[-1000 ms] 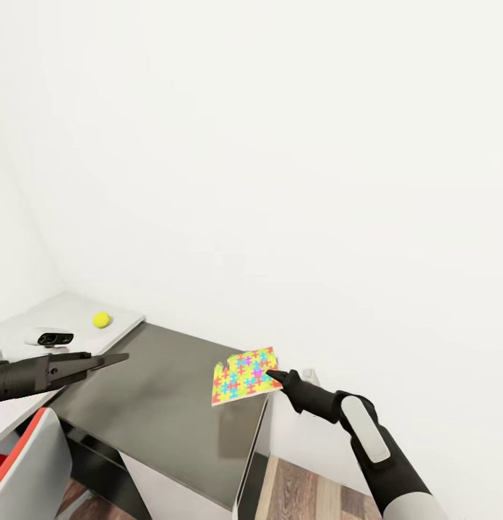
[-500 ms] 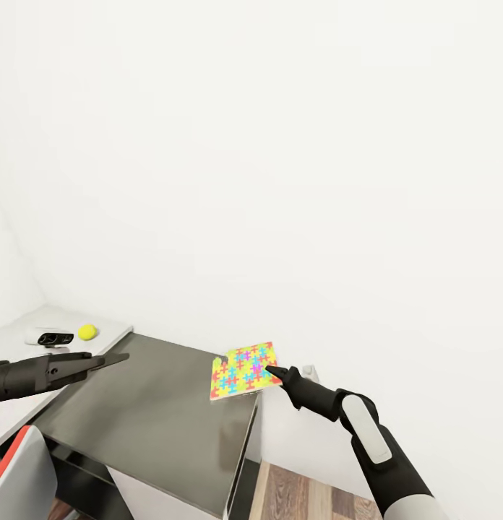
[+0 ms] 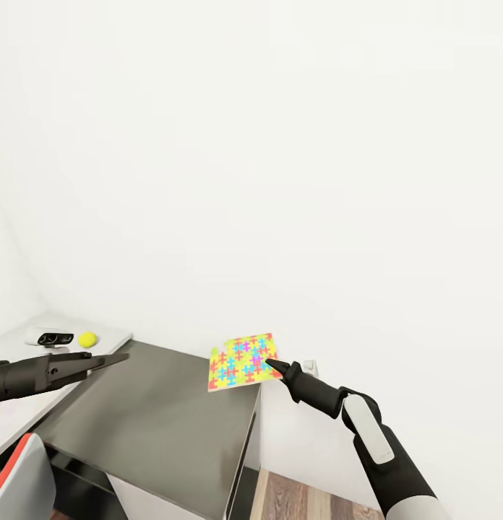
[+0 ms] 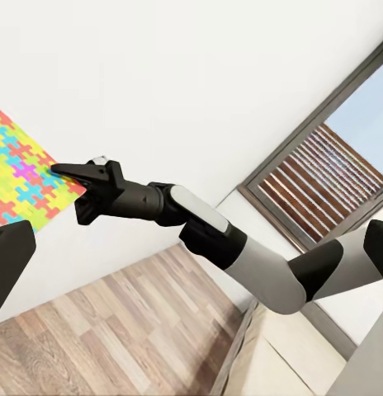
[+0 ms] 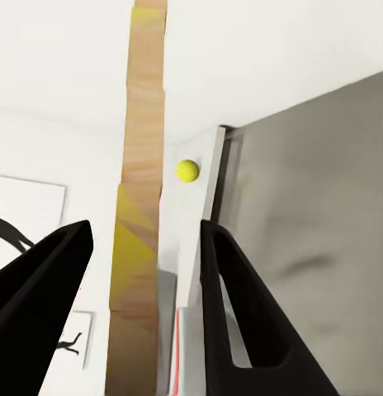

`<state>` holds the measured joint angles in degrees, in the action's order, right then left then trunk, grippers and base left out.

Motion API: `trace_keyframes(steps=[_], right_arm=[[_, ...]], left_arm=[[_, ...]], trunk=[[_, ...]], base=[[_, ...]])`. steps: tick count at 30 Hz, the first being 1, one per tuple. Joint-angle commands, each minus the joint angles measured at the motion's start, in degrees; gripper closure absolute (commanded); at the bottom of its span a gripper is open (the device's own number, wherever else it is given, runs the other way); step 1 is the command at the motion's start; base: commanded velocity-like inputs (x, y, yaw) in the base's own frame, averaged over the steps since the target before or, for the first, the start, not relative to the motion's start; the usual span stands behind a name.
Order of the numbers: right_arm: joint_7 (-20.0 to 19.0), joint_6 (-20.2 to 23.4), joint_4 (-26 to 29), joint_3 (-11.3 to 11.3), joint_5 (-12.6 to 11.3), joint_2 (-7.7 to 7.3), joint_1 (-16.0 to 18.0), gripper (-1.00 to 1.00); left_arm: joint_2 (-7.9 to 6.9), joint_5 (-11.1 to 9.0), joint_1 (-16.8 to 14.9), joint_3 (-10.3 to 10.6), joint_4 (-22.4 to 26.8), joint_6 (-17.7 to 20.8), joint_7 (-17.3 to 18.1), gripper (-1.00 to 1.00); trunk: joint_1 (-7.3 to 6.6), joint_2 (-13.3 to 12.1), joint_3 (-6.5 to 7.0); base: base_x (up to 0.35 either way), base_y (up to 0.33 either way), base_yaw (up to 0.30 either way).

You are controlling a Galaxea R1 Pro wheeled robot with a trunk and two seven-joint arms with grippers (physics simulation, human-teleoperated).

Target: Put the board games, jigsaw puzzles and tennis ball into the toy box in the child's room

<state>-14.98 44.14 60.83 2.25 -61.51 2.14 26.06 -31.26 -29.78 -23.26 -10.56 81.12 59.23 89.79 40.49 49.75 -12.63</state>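
My right gripper (image 3: 270, 365) is shut on one corner of a jigsaw puzzle (image 3: 241, 361), a thin multicoloured square held in the air, tilted, over the far right corner of a dark cabinet. In the right wrist view the jigsaw puzzle (image 5: 144, 165) shows edge-on between the fingers (image 5: 43, 289). The tennis ball (image 3: 87, 338) lies on the pale table (image 3: 13, 408) at the left, also seen as a tennis ball (image 5: 187, 170) beyond the puzzle. My left gripper (image 3: 113, 359) hovers open and empty over the seam between table and cabinet. The toy box is out of view.
A low dark grey cabinet (image 3: 157, 422) stands against the white wall, next to the table. A small white and black device (image 3: 50, 336) is mounted on my left wrist. A red and grey chair (image 3: 16, 480) is at the lower left. Wood floor (image 3: 302, 498) lies right of the cabinet.
The whole view has shifted, so the ball and the cabinet sit further left. The right gripper still holds the puzzle, now slightly higher. The left arm keeps its pose.
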Motion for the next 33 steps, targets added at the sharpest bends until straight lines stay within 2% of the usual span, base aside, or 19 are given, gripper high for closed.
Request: trace_keyframes(steps=[1, 13, 20, 33], right_arm=[[-0.21, 0.18, 0.0, -0.08, 0.25, 0.03, 0.04, 1.0], [-0.22, 0.15, 0.06, -0.14, 0.25, 0.0, -0.13, 1.0], [-0.22, 0.15, 0.04, -0.15, 0.26, -0.03, -0.13, 1.0], [-0.22, 0.15, 0.03, -0.23, 0.29, -0.03, -0.13, 1.0]], left_arm=[[-0.02, 0.04, -0.04, 0.01, 0.01, 0.61, 0.21, -1.0], [-0.06, 0.11, -0.04, -0.07, 0.01, 0.62, 0.21, -1.0], [-0.03, 0.08, -0.04, -0.07, 0.01, 0.62, 0.21, -1.0], [0.0, 0.07, -0.04, -0.07, 0.01, 0.58, 0.21, -1.0]], trunk=[[-0.21, -0.36, 0.19], [-2.85, -5.17, 3.43], [-4.39, -7.98, 5.33], [-7.24, -13.19, 8.89]], base=[[0.0, 0.0, 0.0], [-0.001, 0.0, 0.0], [-0.167, 0.0, 0.0], [-0.014, 0.0, 0.0]])
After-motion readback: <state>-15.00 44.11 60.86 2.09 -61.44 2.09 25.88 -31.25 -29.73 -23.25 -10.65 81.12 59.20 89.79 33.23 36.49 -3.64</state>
